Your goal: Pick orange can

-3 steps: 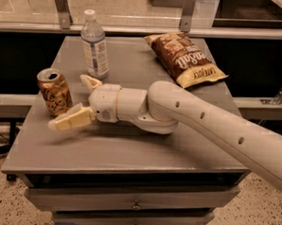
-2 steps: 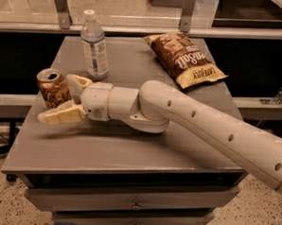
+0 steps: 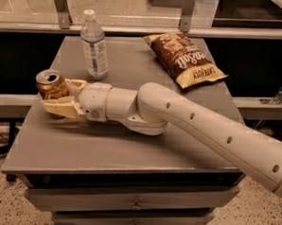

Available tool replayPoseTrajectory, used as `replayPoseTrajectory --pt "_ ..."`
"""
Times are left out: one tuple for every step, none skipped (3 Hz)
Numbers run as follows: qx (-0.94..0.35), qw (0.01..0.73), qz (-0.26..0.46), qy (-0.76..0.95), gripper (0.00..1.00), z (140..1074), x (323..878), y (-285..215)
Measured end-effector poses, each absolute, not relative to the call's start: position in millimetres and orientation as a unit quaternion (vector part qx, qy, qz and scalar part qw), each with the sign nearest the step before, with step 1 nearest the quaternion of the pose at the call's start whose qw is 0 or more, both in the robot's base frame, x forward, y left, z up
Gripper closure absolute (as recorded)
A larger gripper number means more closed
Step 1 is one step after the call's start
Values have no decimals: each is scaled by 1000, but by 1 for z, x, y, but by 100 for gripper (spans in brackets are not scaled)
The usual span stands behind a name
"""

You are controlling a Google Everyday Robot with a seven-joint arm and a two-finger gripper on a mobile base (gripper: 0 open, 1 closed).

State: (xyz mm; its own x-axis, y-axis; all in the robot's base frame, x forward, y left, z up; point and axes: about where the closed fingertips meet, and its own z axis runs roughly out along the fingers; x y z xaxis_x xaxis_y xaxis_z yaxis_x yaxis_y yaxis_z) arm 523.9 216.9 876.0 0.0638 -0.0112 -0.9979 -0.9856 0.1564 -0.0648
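Note:
The orange can [image 3: 49,84], orange-gold with a silver top, stands upright near the left edge of the grey table [image 3: 129,147]. My gripper [image 3: 60,97] has reached it from the right, and its fingers sit on either side of the can. The near finger [image 3: 60,108] is at the can's lower front and hides its base. The far finger [image 3: 76,85] is near its right rear side. The fingers are still closing on the can. I cannot tell whether the can is off the table.
A clear water bottle [image 3: 94,44] with a white cap stands just behind and to the right of the can. A brown chip bag [image 3: 184,59] lies at the back right. My arm [image 3: 201,132] crosses the table from the right. The table's left edge is close to the can.
My gripper has moved left to the can, and its fingers have gone from wide apart beside the can to partly closed around it.

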Motion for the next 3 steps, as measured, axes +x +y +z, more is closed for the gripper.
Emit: replayPoseTrajectory --pt "-477 556 429 529 88 878 525 206" --pt "-480 563 402 539 100 890 530 178" --pt "-476 586 363 547 100 922 538 134"
